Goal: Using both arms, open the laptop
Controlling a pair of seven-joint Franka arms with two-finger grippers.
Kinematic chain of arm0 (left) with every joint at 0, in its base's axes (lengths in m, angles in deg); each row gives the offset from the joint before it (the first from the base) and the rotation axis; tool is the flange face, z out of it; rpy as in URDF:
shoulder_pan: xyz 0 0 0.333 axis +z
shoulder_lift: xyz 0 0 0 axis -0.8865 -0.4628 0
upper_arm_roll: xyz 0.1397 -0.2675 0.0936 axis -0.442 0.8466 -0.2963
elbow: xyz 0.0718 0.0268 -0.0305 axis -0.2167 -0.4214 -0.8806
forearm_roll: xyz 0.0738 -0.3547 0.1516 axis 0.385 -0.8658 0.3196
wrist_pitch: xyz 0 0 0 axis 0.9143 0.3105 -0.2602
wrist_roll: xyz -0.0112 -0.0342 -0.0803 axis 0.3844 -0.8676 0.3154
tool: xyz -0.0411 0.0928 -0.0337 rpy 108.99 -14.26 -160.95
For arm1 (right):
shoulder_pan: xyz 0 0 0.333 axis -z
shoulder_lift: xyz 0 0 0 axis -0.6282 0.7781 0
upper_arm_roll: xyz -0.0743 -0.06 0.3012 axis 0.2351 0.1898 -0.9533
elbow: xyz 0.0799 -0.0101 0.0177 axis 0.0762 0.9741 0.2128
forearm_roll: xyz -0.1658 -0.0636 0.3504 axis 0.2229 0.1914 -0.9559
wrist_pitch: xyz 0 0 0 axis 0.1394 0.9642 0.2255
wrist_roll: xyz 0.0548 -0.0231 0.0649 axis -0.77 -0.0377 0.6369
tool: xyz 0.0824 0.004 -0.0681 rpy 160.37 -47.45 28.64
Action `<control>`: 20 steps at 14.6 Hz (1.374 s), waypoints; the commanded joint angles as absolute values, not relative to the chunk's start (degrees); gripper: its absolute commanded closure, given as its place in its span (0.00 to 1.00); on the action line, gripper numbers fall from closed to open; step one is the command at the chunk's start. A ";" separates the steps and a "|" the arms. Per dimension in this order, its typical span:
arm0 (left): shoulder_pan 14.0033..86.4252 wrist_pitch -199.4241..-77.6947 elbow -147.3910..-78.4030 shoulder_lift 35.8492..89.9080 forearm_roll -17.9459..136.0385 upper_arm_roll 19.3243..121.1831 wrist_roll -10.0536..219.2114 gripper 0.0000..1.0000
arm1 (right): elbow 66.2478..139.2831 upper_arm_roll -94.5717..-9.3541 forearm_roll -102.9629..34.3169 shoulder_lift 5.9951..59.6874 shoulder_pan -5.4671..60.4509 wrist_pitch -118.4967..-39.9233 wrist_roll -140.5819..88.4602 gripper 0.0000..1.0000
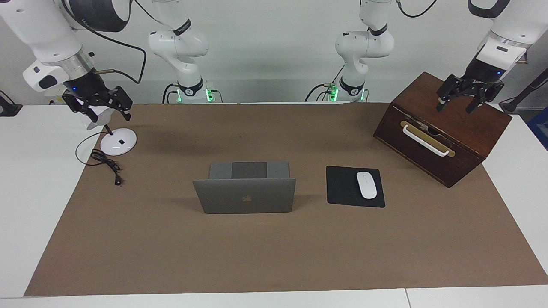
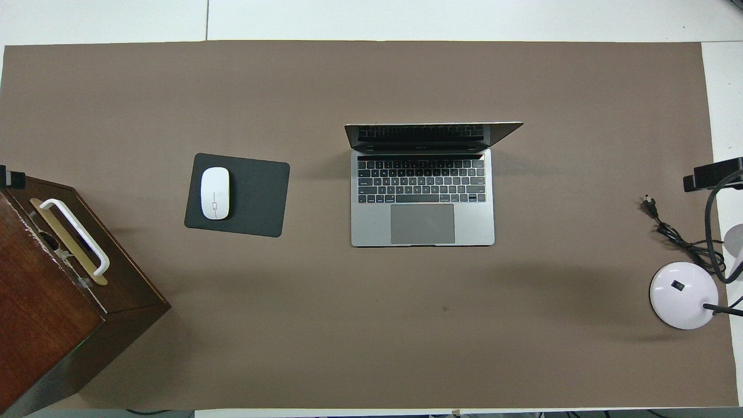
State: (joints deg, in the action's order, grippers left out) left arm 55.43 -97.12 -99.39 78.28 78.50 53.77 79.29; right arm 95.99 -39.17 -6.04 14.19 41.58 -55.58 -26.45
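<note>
The thin silver-grey laptop [image 1: 244, 195] stands open (lid upright), so both spread, empty claws hang clear: left claw [image 1: 457, 104] over the wooden box [image 1: 445, 128], right claw [image 1: 107, 110] well apart.

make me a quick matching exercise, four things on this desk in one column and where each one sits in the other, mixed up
Things:
1. laptop
2. mouse
3. wooden box
4. lamp base

Places:
A. on the black pad
B. at the right arm's end of the table
C. in the middle of the brown mat, lid up
D. at the left arm's end of the table, under the left gripper

Pairs: 1-C, 2-A, 3-D, 4-B
</note>
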 commanded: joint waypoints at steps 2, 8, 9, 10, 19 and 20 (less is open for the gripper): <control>55.40 -97.29 -96.51 74.44 79.44 54.13 81.84 0.00 | 97.10 -40.46 -6.63 13.54 43.14 -55.83 -27.20 0.00; 53.02 -98.53 -96.42 72.06 84.18 54.66 91.07 0.00 | 95.78 -40.46 -5.84 13.46 42.87 -52.84 -27.20 0.00; 53.29 -99.05 -96.42 72.06 84.44 54.66 91.07 0.00 | 95.87 -40.46 -5.84 13.46 42.78 -52.84 -27.20 0.00; 53.29 -99.14 -96.42 72.06 84.45 54.66 90.98 0.00 | 95.78 -40.46 -5.84 13.37 42.78 -52.84 -27.20 0.00; 52.68 -99.84 -96.69 72.32 84.36 54.75 90.37 0.00 | 96.13 -40.28 -3.31 12.93 42.26 -49.42 -27.12 0.00; 52.59 -99.84 -96.86 72.32 84.36 54.75 90.37 0.00 | 96.13 -40.19 -2.69 12.84 42.34 -49.41 -27.03 0.00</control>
